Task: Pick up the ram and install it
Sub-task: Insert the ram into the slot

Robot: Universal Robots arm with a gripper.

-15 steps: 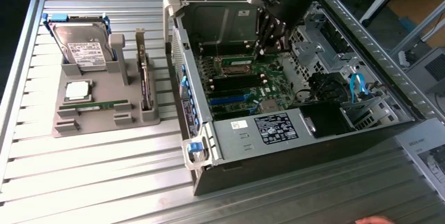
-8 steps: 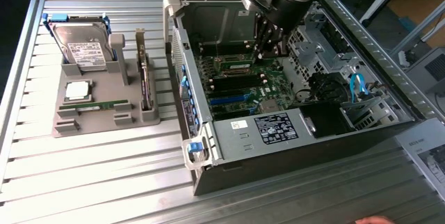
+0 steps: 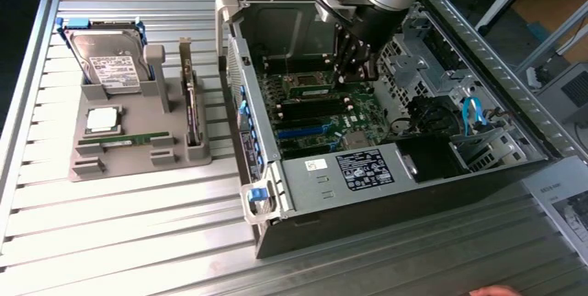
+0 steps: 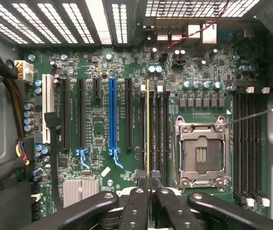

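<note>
- Pinching the ram (image 4: 148, 129) edge-on between my tool's (image 4: 148, 184) pressed fingers, lined up over the memory slots (image 4: 159, 129) just beside the CPU socket (image 4: 202, 153); whether it is seated, I cannot tell;
- a like stick (image 3: 124, 139) lies in the grey holder (image 3: 138, 164) on the counter (image 3: 110, 227).

1 PC case (image 3: 386, 213), 1 HDD (image 3: 115, 62), 1 CPU chip (image 3: 101, 120), 1 exp. card (image 3: 191, 107), 2 ram (image 3: 124, 140), 1 tray (image 3: 124, 164)

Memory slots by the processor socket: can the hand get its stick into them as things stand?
Probably yes. The hand grips the stick edge-on right over the memory slots. The case is open on this side, and nothing seems to lie between.
</note>
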